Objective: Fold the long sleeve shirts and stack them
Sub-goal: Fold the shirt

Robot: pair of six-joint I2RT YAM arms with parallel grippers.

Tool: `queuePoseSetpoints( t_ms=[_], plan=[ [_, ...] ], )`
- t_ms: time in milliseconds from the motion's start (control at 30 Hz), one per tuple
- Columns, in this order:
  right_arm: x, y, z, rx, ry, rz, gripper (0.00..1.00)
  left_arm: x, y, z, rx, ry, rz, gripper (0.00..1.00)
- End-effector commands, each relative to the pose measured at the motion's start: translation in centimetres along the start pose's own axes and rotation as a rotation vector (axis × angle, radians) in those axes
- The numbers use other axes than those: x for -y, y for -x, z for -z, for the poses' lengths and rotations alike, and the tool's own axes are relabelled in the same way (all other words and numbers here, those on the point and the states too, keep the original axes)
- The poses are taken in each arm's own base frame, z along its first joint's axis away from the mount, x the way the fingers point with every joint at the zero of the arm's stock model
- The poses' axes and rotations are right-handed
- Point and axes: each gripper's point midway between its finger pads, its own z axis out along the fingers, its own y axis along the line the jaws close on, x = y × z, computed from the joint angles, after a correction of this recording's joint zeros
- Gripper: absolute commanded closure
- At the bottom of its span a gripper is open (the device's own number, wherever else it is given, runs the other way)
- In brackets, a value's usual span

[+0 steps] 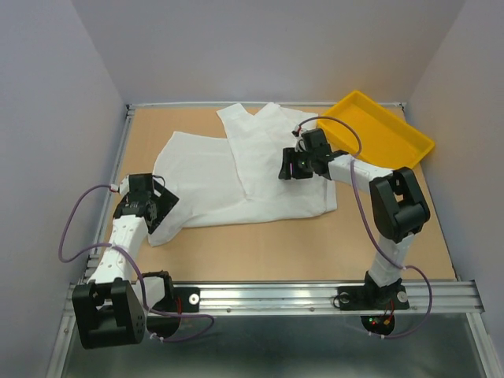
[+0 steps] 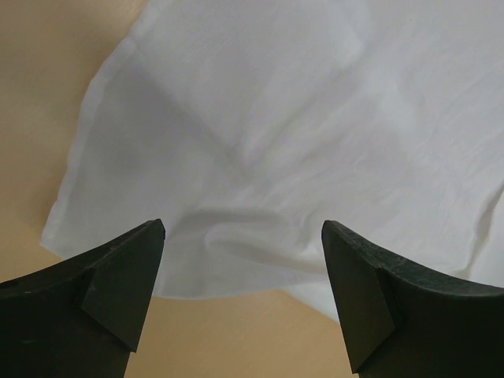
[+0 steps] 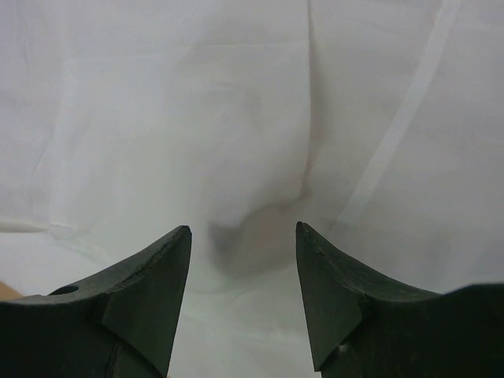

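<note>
The white shirt (image 1: 236, 177) lies spread flat on the middle of the desk (image 1: 276, 248). It is loosely folded, with one panel laid across the body and a strip of cloth reaching toward the back edge. Its cloth is thin and softly creased. At its near left edge hangs the left pincer (image 1: 157, 209), and in the left wrist view that pincer (image 2: 244, 232) stands wide apart with nothing in it, the shirt's rounded corner and a bit of bare desk showing between the two fingers. Over the right half of the shirt is the right pincer (image 1: 288, 167). Seen from its own wrist camera, this pincer (image 3: 244, 232) is parted a moderate way and grips nothing, with only white cloth and a shadowed dimple beneath it. A yellow tray (image 1: 382, 134) sits at the far right corner, just beyond the shirt.
</note>
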Motion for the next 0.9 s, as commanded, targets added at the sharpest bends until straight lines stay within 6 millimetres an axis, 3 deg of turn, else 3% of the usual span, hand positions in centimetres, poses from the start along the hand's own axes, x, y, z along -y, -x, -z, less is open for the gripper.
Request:
queuePoseSetpoints(
  t_ms=[0, 167, 433, 667, 833, 867],
  plan=[
    [-0.1, 2.3, -0.7, 0.092, -0.007, -0.010, 0.39, -1.2, -0.7, -0.3, -0.008, 0.049, 0.043, 0.07],
    [0.4, 3.8, -1.4, 0.131, -0.040, -0.017, 0.39, -1.5, -0.9, -0.5, -0.014, 0.060, 0.038, 0.07],
    [0.1, 3.9, -3.1, 0.105, -0.008, -0.023, 0.37, -1.4, -0.9, -0.3, -0.010, 0.047, 0.049, 0.07],
    [-1.7, 4.2, -3.6, 0.082, 0.096, 0.009, 0.39, -1.4, -1.1, -0.5, -0.018, 0.047, 0.046, 0.07],
    [-3.0, 4.3, -3.3, 0.069, 0.168, 0.029, 0.48, -1.4, -1.4, -0.6, -0.027, 0.043, 0.044, 0.07],
    [-3.2, 4.3, -3.2, 0.070, 0.175, 0.033, 0.55, -1.3, -1.3, -0.6, -0.026, 0.042, 0.044, 0.07]
  ],
)
